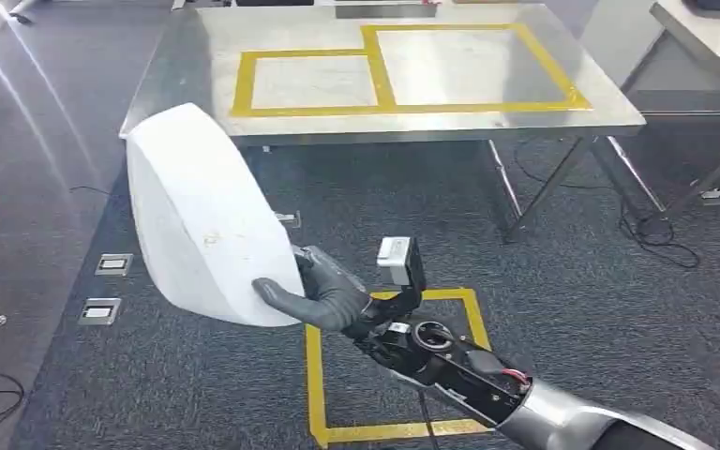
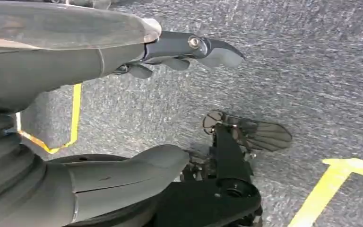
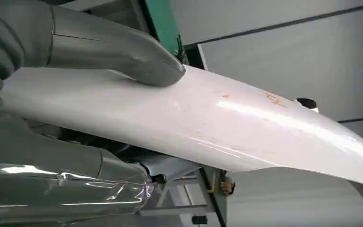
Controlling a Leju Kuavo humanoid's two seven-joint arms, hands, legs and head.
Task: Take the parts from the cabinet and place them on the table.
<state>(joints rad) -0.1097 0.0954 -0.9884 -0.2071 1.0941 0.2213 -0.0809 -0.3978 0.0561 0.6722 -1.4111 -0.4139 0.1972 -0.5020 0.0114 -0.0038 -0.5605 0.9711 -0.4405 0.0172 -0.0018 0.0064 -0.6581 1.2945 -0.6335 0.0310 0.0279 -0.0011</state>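
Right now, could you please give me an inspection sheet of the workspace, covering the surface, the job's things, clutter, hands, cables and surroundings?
Surface: metal table ahead, marked with yellow tape rectangles, nothing on it.
Job's things: one large white curved part, held off the floor, short of the table.
Clutter: nothing seen.
Hands: right robot hand grips the white part at its lower edge; left robot hand holds nothing, fingers apart, above the floor.
Cables: black cables on the carpet beneath the table's right side.
Surroundings: grey carpet, yellow tape square, floor sockets, second table at right.

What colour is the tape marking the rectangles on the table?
Yellow tape on the steel table, clearest in the head view.
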